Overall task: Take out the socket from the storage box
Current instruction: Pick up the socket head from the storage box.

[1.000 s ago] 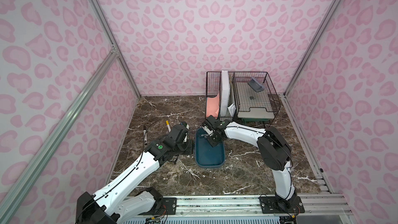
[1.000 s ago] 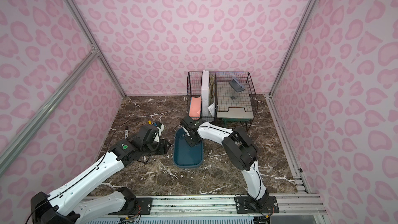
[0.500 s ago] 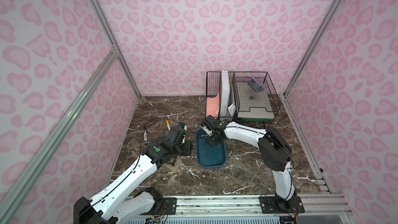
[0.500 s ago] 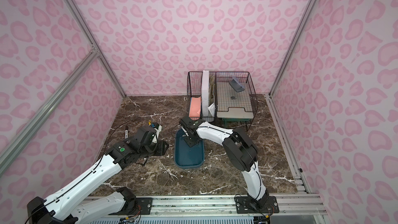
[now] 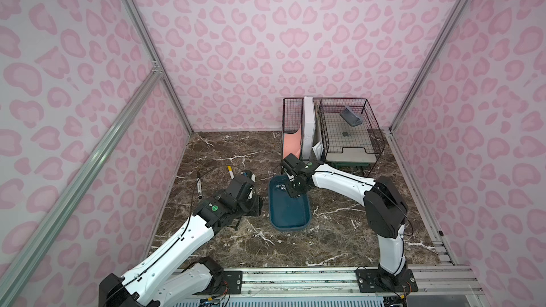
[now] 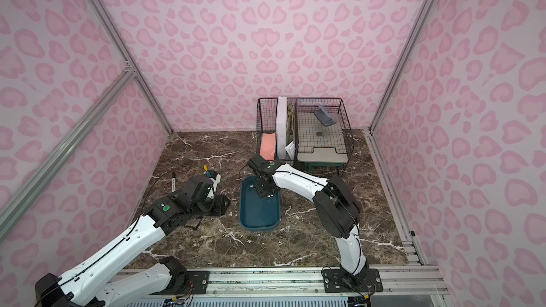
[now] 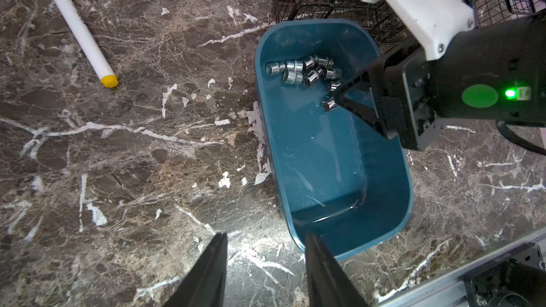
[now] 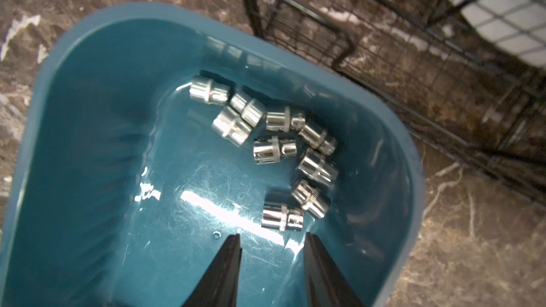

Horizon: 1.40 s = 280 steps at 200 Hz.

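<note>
Jaw state, right gripper (image 8: 271, 235): both fingers stand apart, and only teal floor shows in the gap. The tips hang inside the storage box (image 8: 88, 149), low over its floor. The nearest socket (image 8: 282, 217) lies on its side directly ahead of the tips, in line with the gap and narrower than it. The right wrist view does not show whether a tip touches it. In the left wrist view the same socket (image 7: 329, 104) sits at the very ends of the right gripper (image 7: 336, 100) fingers.

The remaining sockets (image 8: 274, 149) are eight more chrome pieces. All lie on the box floor farther ahead of the right jaws, in a loose curved cluster toward the end wall. Several touch one another.

Jaw state, left gripper (image 7: 264, 236): fingers apart, clamping nothing. The tips hang over the marble tabletop (image 7: 118, 149), outside the box. One finger lines up with the nearest corner of the box and the other is over bare marble. The box extends away ahead of these jaws.

In both top views the storage box (image 5: 291, 214) (image 6: 260, 214) lies between the two arms.

Other items: the wire-mesh basket (image 8: 384, 54) stands past the sockets from the right jaws, beyond the end wall. The white marker (image 7: 79, 28), yellow at both ends, lies on the marble well ahead of the left jaws, on the side away from the box.
</note>
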Each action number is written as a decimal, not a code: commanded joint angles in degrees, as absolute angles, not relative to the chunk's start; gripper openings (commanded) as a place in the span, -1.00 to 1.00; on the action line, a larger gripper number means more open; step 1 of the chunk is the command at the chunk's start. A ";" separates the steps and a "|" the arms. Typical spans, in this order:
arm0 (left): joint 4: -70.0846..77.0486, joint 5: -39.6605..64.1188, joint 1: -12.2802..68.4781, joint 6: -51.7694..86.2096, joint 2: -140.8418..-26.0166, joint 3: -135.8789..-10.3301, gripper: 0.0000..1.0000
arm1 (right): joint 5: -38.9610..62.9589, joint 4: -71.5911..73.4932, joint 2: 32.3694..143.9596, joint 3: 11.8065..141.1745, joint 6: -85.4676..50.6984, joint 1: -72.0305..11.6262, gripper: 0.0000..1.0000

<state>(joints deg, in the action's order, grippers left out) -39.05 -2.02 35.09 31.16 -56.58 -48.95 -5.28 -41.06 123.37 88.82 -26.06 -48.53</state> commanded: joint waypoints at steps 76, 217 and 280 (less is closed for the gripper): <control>-38.10 -3.08 34.89 30.92 -53.49 -47.04 -0.05 | 0.35 -38.96 127.05 89.36 -40.59 -46.71 -0.13; -38.36 -3.60 34.58 30.59 -52.03 -46.56 -0.05 | -1.58 -41.05 130.64 91.93 -40.32 -48.17 -0.22; -38.67 -3.96 34.62 30.50 -51.22 -46.41 -0.05 | -2.85 -40.10 132.44 92.89 -39.89 -47.50 -0.21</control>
